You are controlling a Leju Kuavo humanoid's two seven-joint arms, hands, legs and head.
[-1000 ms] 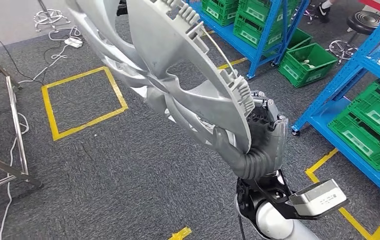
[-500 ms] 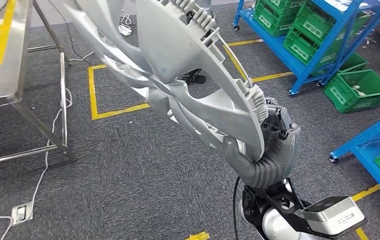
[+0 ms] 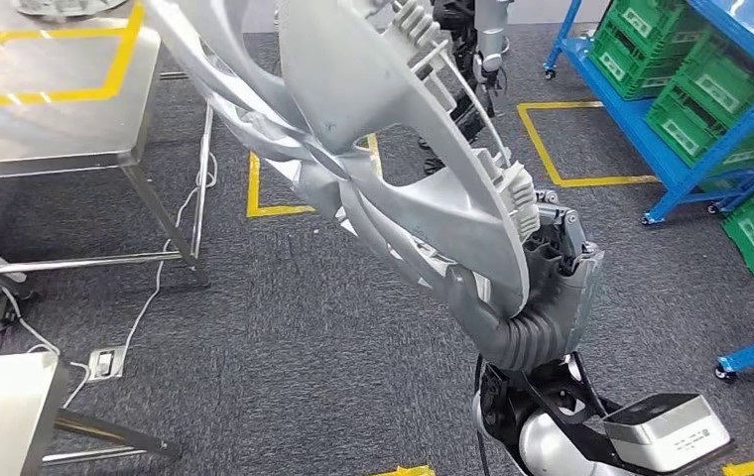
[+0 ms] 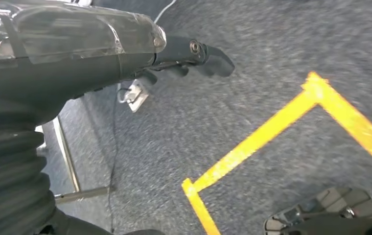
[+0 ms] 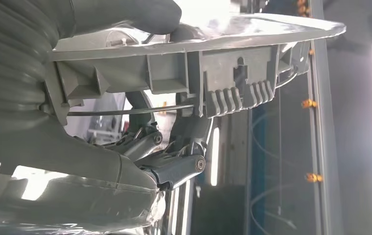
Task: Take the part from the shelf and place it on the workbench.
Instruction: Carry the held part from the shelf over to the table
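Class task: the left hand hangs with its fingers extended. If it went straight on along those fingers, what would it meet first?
Probably the grey carpet floor: the left hand points out over it with nothing between, though depth is unclear.

From where I stand, nothing legible shows anywhere: no label, brand, number or sign can be made out

Green crates [image 3: 720,94] fill blue racks [image 3: 686,174]; yellow floor tape [image 3: 552,154] marks grey carpet [image 3: 284,347].
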